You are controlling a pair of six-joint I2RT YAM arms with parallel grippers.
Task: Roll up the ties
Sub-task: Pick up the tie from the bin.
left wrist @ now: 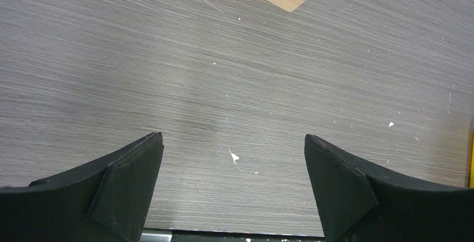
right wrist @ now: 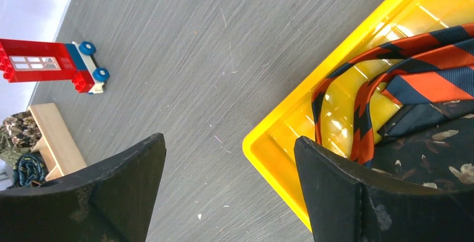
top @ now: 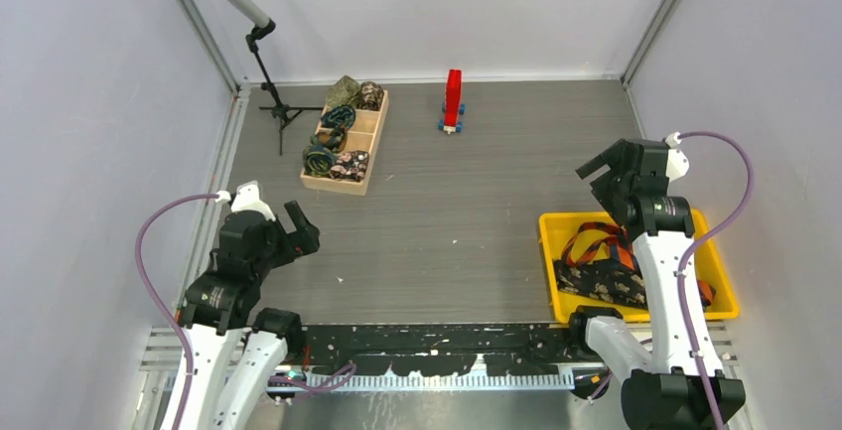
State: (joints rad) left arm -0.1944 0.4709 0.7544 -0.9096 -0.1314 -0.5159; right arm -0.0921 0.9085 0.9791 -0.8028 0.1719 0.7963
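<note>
Yellow tray holds a tangle of unrolled ties.

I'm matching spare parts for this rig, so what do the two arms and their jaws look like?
The left arm and right arm have white links joined by black joint housings and black wrist blocks. A purple cable loops outside each arm to a white plug near the wrist. The jaws are matte black, broad wedges tapering to blunt tips.
</note>
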